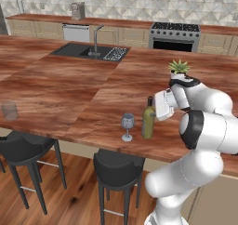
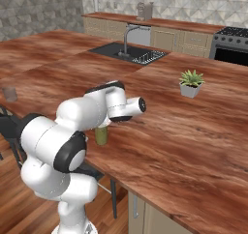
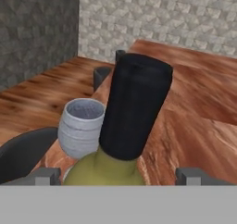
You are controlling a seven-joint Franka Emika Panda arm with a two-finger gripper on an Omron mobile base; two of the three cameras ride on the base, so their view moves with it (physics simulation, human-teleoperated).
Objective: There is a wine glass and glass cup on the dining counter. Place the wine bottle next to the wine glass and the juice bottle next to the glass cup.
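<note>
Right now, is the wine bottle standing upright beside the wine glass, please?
Yes, the wine bottle stands upright just right of the wine glass on the dining counter.

Both base views overlook the dining counter (image 1: 69, 84) from behind; hand view sits close above the wine bottle (image 3: 134, 107).

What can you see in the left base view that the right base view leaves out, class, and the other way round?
Left base view alone: the wine glass standing just left of the wine bottle, the bottle's full height with its dark neck, and the bar stools along the counter's near edge. Right base view alone: the arm hides most of the bottle, leaving its olive base. Both share the dining counter, the glass cup, the sink and the potted plant.
</note>
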